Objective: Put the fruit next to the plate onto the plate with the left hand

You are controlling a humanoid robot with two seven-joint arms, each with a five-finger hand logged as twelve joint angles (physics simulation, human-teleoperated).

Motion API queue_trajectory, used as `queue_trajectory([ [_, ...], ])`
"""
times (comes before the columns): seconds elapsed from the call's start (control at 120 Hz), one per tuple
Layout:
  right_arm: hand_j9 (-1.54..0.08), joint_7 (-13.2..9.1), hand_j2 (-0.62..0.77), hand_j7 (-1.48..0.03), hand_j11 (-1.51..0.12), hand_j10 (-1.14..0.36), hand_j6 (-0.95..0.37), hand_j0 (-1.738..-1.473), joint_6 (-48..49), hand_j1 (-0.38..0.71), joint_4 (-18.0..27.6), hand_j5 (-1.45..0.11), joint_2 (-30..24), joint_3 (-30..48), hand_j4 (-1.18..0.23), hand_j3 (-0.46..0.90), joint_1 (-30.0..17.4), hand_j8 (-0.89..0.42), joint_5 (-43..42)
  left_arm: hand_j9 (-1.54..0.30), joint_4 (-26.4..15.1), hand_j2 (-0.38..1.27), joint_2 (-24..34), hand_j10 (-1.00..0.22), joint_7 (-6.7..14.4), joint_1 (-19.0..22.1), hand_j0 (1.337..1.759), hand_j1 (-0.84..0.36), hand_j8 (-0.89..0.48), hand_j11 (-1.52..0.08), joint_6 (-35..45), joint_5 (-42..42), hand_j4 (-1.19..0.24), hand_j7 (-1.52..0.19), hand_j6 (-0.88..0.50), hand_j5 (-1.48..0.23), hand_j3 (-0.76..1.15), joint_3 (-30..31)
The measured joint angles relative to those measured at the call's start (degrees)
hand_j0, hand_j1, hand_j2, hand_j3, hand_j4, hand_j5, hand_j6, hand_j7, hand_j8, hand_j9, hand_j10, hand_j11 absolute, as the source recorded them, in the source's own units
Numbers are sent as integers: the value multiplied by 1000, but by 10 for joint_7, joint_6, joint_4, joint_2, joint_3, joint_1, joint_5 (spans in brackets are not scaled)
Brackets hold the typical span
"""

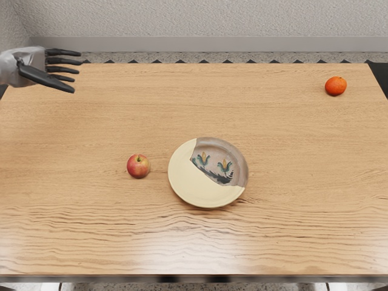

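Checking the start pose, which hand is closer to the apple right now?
Left. The left hand is open at the far left corner of the table, well up and left of the apple. The right hand is not in view.

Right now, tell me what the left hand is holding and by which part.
Nothing. The left hand hovers over the table's far left corner with fingers spread and empty. The apple lies untouched beside the plate.
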Motion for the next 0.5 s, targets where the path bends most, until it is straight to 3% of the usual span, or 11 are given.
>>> queue_trajectory([
  [0.158, -40, -2, -6, -40, -40, -31, -31, -1658, 0, -312, 0, -40, 0, -2, -31, 0, -3, -31, 0, -321, -4, 51, 4, -246, 0, -2, 1658, 54, -247, -320, 0, 3, -247, -321, -247, -321, 0, 0],
  [0.267, -40, -4, -6, -40, -40, -31, -31, -1658, 0, -312, 0, -40, 0, -2, -31, 0, -4, -31, 0, -321, -40, 51, 18, -246, 3, -42, 1658, 54, -247, -320, 0, 67, -247, -321, -247, -321, 0, -1],
  [0.383, -40, -5, -6, -40, -40, -31, -31, -1658, 0, -312, 0, -40, 0, -2, -31, 0, -5, -31, 0, -321, -155, 51, 58, -247, 5, -65, 1658, 54, -247, -321, 0, 187, -247, -321, -247, -321, 0, -3],
  [0.5, -40, -5, -6, -40, -40, -31, -31, -1658, 0, -312, 1, -40, 0, -2, -31, 0, -5, -31, 0, -321, -275, 51, 62, -248, 14, -69, 1658, 54, -248, -321, 0, 304, -248, -321, -249, -321, 0, -3],
])
